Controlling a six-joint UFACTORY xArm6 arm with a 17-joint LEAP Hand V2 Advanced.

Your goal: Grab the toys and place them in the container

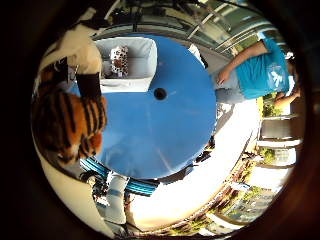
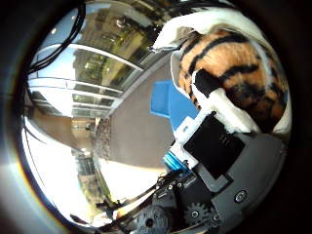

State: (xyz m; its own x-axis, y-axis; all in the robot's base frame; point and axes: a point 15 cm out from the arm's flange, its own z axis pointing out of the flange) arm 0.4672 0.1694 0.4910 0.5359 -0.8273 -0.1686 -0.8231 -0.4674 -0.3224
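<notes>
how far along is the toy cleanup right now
Done: one spotted toy already lies in the white container on the blue table. In hand: the robot hand is curled round a tiger toy, held above the table and not yet over the container. Left: carry the tiger over and drop it in. No other loose toys show on the visible part of the table.

Little-finger-side palm camera — looks down from well above onto the round blue table (image 1: pixel 165 130), taking in the white container (image 1: pixel 131 64) at its edge. Thumb-side palm camera faces outward, toward glass walls and pavement. Shared between both — the striped tiger toy (image 2: pixel 234 73), filling much of each view, close to the palm, and a piece of the table.
</notes>
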